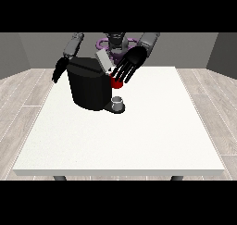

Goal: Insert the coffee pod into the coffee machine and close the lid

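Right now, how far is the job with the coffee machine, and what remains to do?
The pod looks to be in the machine already. The coffee machine has its lid raised. The hand at the view's right hangs beside the lid with straight fingers, just above a red thing at the machine. The hand at the view's left hangs beside the machine. A grey thing sits at the machine's base. Closing the lid remains.

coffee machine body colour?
Black, seen in the front view: the coffee machine stands on the white table.
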